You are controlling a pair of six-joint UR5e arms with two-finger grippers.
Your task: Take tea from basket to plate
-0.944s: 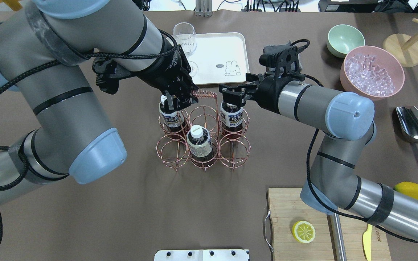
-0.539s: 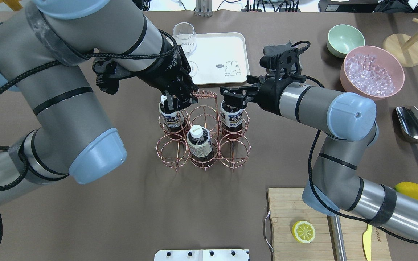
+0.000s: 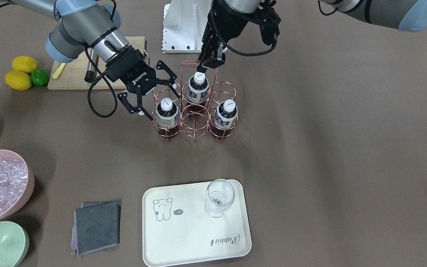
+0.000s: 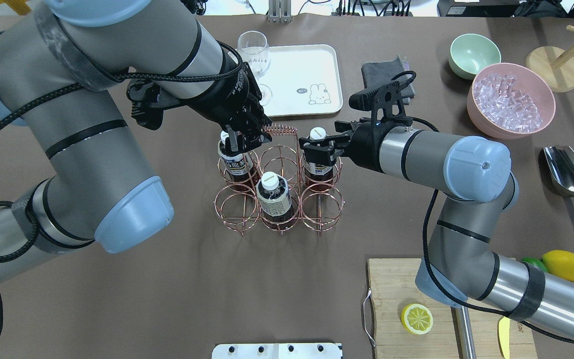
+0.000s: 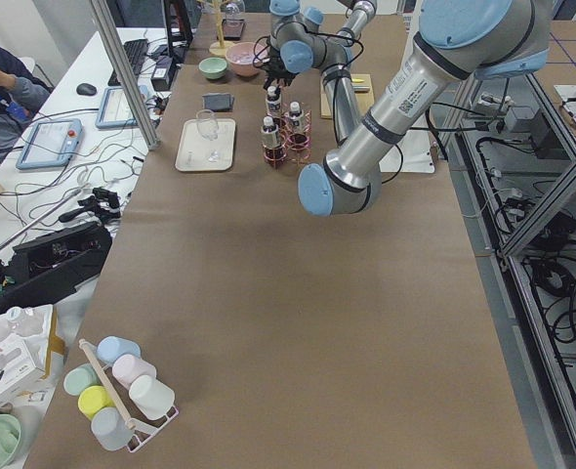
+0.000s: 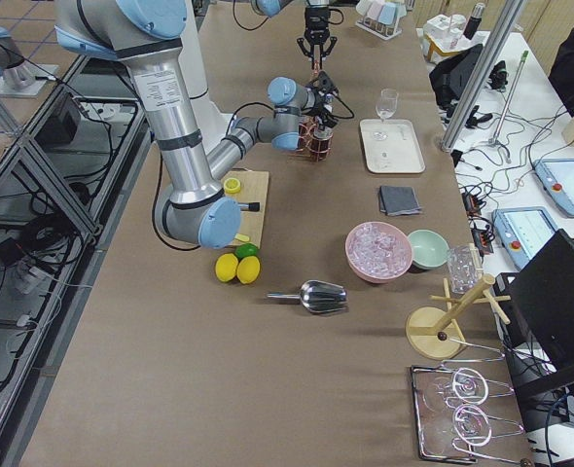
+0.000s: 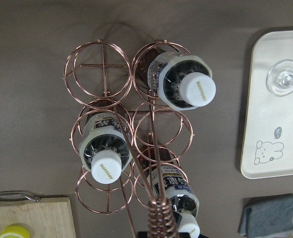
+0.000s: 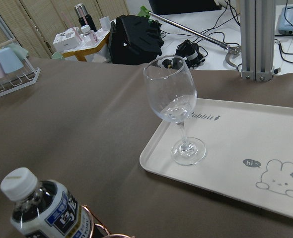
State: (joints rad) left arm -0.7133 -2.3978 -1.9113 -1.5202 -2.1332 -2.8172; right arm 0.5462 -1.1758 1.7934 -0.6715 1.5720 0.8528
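The copper wire basket (image 4: pixel 279 199) holds three tea bottles. My right gripper (image 3: pixel 164 107) is open, and its fingers straddle the tea (image 3: pixel 166 113) in the corner ring nearest the plate; that tea's white cap (image 4: pixel 317 133) shows above the gripper (image 4: pixel 315 152). My left gripper (image 3: pixel 203 66) is shut on the coiled top of the basket's handle (image 3: pixel 190 63). The other two teas (image 4: pixel 273 197) (image 4: pixel 237 162) stand untouched. The cream plate (image 3: pixel 184 241) lies beyond the basket, away from the robot, and carries a wine glass (image 3: pixel 219 198).
A grey cloth (image 4: pixel 384 70) lies right of the plate. A mint bowl (image 4: pixel 474 55) and a pink bowl of ice (image 4: pixel 511 99) stand at the far right, with a metal scoop (image 4: pixel 568 172). A cutting board (image 4: pixel 416 299) with a lemon half is near the robot.
My right gripper has come down and a little toward the robot, so the tea's cap now shows above it and the grey cloth is uncovered. The left arm has stayed still.
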